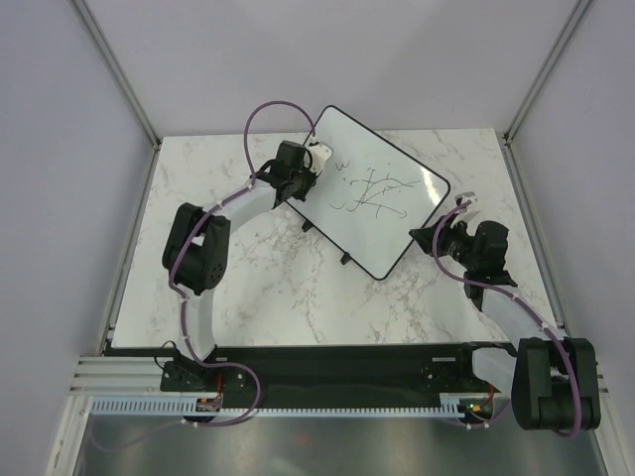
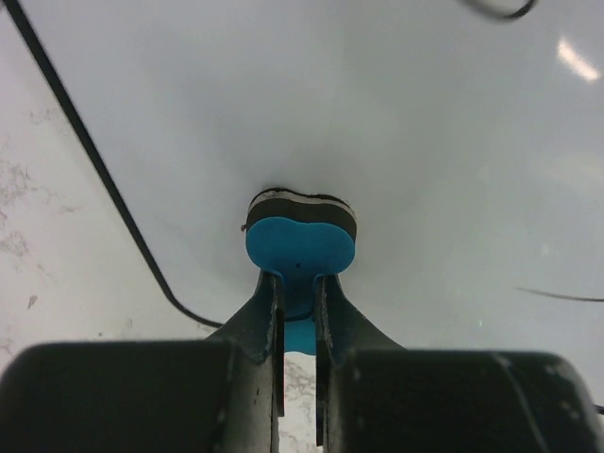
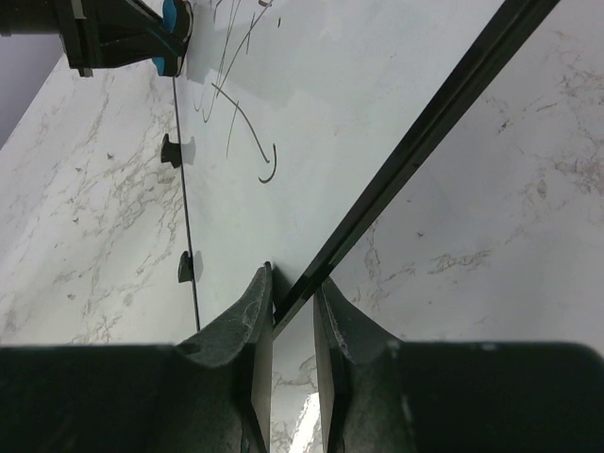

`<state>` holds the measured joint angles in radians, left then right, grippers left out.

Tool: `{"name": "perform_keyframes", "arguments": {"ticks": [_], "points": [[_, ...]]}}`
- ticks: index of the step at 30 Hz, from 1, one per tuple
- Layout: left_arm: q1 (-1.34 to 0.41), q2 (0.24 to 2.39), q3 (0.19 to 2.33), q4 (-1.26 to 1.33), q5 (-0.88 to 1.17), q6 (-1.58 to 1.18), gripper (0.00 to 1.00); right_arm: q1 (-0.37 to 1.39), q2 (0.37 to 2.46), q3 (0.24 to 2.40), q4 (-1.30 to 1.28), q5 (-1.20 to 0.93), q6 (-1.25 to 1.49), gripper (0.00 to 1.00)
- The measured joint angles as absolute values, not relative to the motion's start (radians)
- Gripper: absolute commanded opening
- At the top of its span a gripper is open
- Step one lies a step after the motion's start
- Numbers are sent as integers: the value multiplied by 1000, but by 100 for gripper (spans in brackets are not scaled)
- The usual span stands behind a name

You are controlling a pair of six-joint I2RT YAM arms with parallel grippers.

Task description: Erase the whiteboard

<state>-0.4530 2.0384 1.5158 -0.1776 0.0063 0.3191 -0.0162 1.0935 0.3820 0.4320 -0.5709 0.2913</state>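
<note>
Whiteboard (image 1: 385, 241): large glossy white rectangular black-framed board, lying diagonally between both arms.
Left gripper (image 2: 297, 288): clamped on blue bone-shaped eraser (image 2: 300, 243), which touches the board's far-left end.
Right gripper (image 3: 293, 294): pinching the board's frame.
Dark scribbles (image 1: 372, 193): right of the eraser.

Glossy whiteboard (image 1: 375, 220), marble-look table (image 1: 268, 283).

One board (image 1: 382, 243), middle of the frame, and one worktop (image 1: 258, 288). From where I stand I count two small black feet (image 3: 170, 149) along the board's edge in the right wrist view, and two in the overhead view as well. One patch of scribbles (image 1: 372, 193), made of several crossing lines. One blue eraser (image 2: 300, 247). Two arms: a left arm (image 1: 198, 248) at the left of the frame and a right arm (image 1: 516, 317) at lower right. Each has two fingers (image 2: 260, 321), four altogether. Two purple cables (image 1: 278, 102), one per arm.
</note>
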Motion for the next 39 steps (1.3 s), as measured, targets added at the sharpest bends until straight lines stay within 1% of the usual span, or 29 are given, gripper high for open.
{"name": "perform_keyframes", "arguments": {"ticks": [8,12,16,22,27,32,35,39], "points": [[-595,2048,1683,-187,66,317,2,-16,1097,382,429,-566,285,0],[-689,2048,1697,-192,84,318,2,-17,1100,382,428,-560,283,0],[-734,2049,1709,-214,84,318,2,-17,1106,382,426,-556,284,0],[-686,2096,1813,-248,75,318,2,-17,1106,382,426,-556,283,0],[-574,2142,1888,-247,44,318,2,-17,1104,382,425,-556,282,0],[-483,2181,1908,-248,-6,319,2,-16,1103,382,424,-556,281,0],[-473,2193,1909,-248,-21,319,2,-16,1102,382,424,-556,281,0],[-506,2185,1898,-247,-25,324,2,-16,1100,382,419,-556,281,0]]}}
